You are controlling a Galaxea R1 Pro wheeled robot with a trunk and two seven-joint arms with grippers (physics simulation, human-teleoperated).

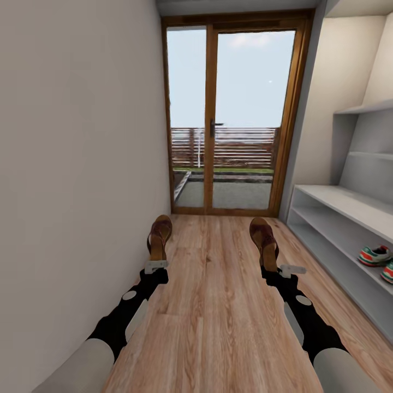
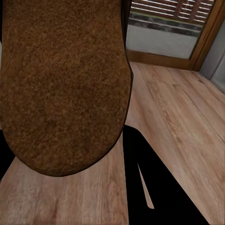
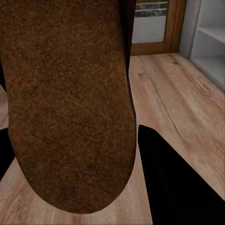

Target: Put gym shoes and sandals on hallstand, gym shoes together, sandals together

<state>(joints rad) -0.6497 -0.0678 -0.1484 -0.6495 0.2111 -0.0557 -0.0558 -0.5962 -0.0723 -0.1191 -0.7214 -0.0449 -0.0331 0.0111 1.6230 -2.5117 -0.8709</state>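
Black and pale grey, the two arms reach forward from the bottom of the head view, one at seven o'clock and one at five o'clock. Each ends in a tool that is clenched on a brown sandal, held clear above the corridor floor (image 1: 218, 305). The left tool (image 1: 156, 263) grips the heel end of the left sandal (image 1: 160, 236), whose toe points toward twelve o'clock; the right tool (image 1: 273, 266) grips the right sandal (image 1: 263, 238) the same way. In the left wrist view the left sandal (image 2: 63, 84) shows as a rough brown sole with a rounded end, dark finger shapes (image 2: 159, 183) below it over the wood planks. The right wrist view gives the same sight of the right sandal (image 3: 70, 103), a dark finger (image 3: 178, 178) beside it.

The floor is light-brown wood-grain plank, running ahead between a plain grey wall at nine o'clock and the hallstand (image 1: 338, 199) at three o'clock. That unit is white-grey with open shelves. On a lower shelf, at about four o'clock, the two gym shoes (image 1: 375, 255) sit side by side, cream with green stripes and red-orange accents; the nearer one is cut by the picture's edge.

At twelve o'clock, farthest off, stands a wood-framed glass door (image 1: 237, 114), with a slatted fence and sky behind it.
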